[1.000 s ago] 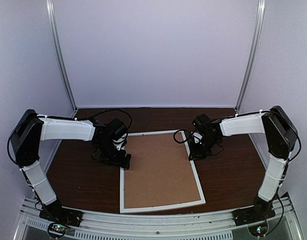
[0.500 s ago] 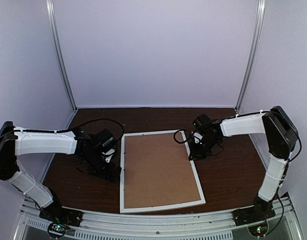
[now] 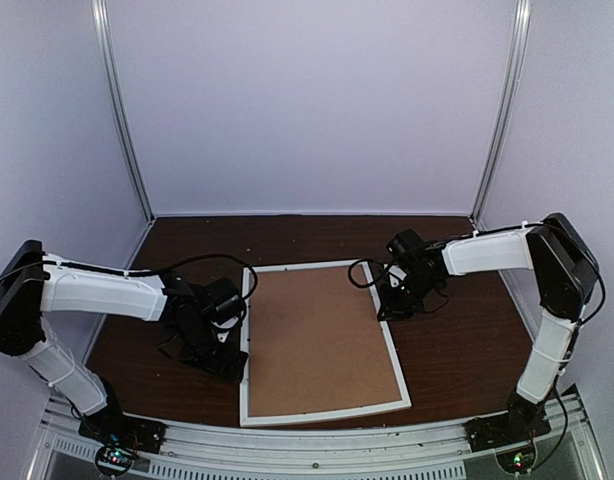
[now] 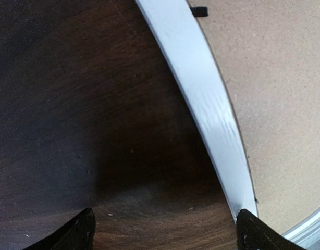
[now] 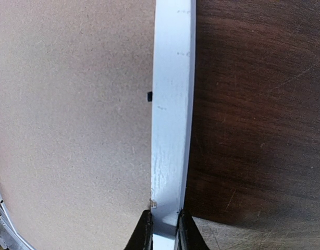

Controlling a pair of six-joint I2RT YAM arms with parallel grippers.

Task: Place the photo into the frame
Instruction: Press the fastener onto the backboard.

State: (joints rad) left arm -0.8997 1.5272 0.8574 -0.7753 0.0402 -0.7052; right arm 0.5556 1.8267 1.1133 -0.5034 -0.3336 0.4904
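Note:
The white frame [image 3: 322, 413] lies flat on the table, filled by a brown backing board [image 3: 322, 340]. The photo is hidden from every view. My right gripper [image 3: 390, 310] is at the frame's right rail, and in the right wrist view the gripper [image 5: 163, 229] is shut on that rail [image 5: 172, 104], one finger on each side. My left gripper [image 3: 232, 365] is low beside the left rail. In the left wrist view the gripper [image 4: 165, 232] is open over bare wood, and its right fingertip [image 4: 248, 232] meets the rail's [image 4: 201, 88] outer edge.
Small black tabs [image 5: 149, 96] [image 4: 200, 11] stick out of the rails over the board. Dark wooden table [image 3: 457, 350] lies on both sides of the frame. A metal rail [image 3: 317, 440] with the arm bases runs along the near edge; grey walls enclose the back and sides.
My left arm has swung down and toward the near edge along the frame's left rail, its gripper still open. The right arm and the frame have not moved.

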